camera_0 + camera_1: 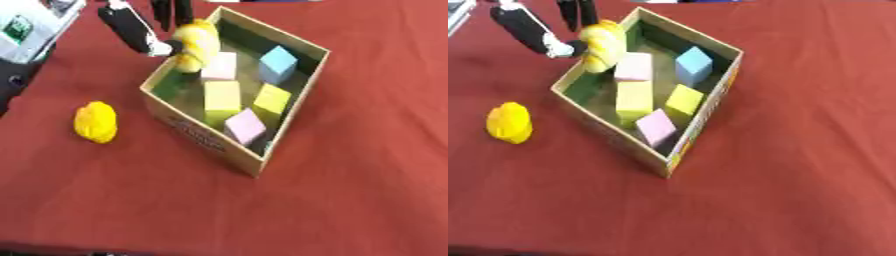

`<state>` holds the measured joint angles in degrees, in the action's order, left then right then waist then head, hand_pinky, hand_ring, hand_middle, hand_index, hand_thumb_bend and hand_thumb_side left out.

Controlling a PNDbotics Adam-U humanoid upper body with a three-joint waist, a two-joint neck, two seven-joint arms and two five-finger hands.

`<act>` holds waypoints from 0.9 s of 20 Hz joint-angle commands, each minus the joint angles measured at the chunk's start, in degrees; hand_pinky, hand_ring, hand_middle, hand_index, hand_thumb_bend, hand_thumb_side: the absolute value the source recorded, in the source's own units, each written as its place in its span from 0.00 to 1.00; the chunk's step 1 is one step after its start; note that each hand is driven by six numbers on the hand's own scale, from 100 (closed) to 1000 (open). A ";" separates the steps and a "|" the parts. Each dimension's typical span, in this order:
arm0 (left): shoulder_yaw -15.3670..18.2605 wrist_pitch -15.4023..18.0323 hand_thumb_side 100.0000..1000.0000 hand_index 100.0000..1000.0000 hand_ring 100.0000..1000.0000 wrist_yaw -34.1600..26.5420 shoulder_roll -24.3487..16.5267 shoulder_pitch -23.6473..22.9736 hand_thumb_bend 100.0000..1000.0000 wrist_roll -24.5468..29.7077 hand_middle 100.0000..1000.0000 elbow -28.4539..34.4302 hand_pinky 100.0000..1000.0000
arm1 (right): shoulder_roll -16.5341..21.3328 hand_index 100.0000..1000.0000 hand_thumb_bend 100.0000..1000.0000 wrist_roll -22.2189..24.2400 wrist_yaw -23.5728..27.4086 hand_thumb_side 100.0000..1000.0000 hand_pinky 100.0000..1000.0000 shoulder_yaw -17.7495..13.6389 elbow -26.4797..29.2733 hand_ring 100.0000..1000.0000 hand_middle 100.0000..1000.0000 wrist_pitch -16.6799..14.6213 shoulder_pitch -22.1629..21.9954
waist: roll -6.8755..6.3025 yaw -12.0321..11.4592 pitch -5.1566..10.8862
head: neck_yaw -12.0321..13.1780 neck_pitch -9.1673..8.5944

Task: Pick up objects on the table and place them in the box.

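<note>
An open cardboard box [203, 141] sits askew in the middle of the red table. Inside lie a pink block [220, 65], a blue block [277, 64], two yellow blocks [222, 97] and a lilac block [245, 126]. My left hand [129, 27] reaches in from the upper left. Its thumb and fingers pinch a soft yellow object [196, 44], which hangs above the box's far left wall, partly over the inside. A second yellow object [96, 121] lies on the cloth to the left of the box. My right hand does not show.
A white and grey part of my left arm shows at the upper left corner. Red cloth [367, 165] stretches out to the right of the box and in front of it. The table's near edge [87, 248] runs along the bottom.
</note>
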<state>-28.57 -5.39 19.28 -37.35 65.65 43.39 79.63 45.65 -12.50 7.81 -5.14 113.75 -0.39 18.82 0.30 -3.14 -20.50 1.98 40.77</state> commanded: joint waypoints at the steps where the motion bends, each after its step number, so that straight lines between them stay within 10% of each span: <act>1: 0.24 1.72 0.00 0.80 0.67 1.54 -0.34 1.37 0.34 1.39 0.68 -1.32 0.75 | 1.18 0.78 0.00 0.25 0.74 0.52 0.79 -0.43 0.84 0.78 0.58 -0.01 0.87 | 0.07 0.06 1.40 | 0.24 -0.28; 5: 0.58 3.67 0.16 0.87 0.75 2.61 -0.29 1.33 0.44 2.31 0.77 -1.65 0.80 | 0.84 0.77 0.00 0.44 0.95 0.53 0.79 -0.35 0.84 0.78 0.58 0.21 0.98 | 0.15 -0.14 1.38 | 0.27 -0.06; 18: 0.76 2.29 0.13 0.80 0.68 1.52 -8.71 -4.39 0.39 -3.22 0.65 6.86 0.75 | 1.29 0.77 0.00 -0.27 0.45 0.53 0.79 -0.86 0.84 0.78 0.58 0.47 -0.74 | -0.06 -2.99 2.01 | -1.41 1.36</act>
<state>-28.17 -2.67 21.40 -42.81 60.54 41.30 84.33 45.20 -12.50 8.28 -5.07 113.75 0.16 17.77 0.27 -6.22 -20.04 0.86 41.84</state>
